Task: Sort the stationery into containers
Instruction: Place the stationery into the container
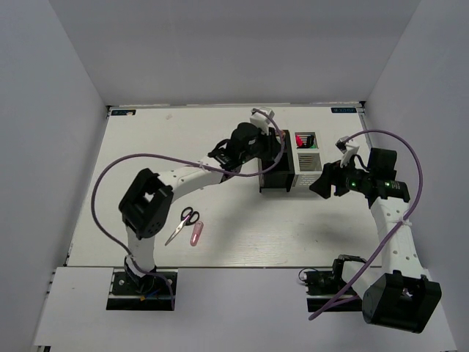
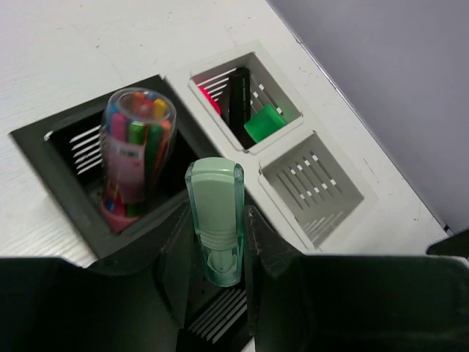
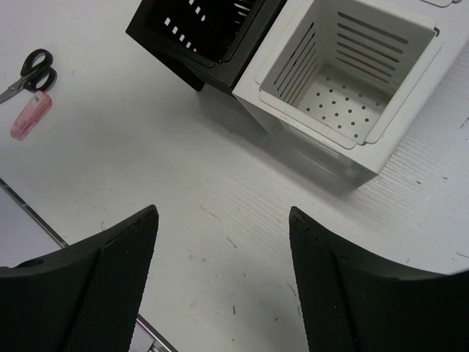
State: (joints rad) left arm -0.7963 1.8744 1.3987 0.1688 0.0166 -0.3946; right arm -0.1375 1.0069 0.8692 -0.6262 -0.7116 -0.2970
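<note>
Your left pincer [image 2: 216, 257] grips the mint highlighter [image 2: 214, 213], poised over the black holder [image 2: 44, 169], where a pink tube [image 2: 135, 154] stands. You seem mid-drop: centre it over a compartment, then release. Your right pincer [image 3: 222, 213] hangs wide open and empty near the white holder [image 3: 293, 139]. The scissors [image 3: 29, 70] and pink cutter [image 3: 31, 116] wait on the desk [image 3: 183, 161], well apart from the holders.

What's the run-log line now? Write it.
left tool: holding mint highlighter above black holder | right tool: open, empty, near white holder | scissors, pink cutter: on table
</note>
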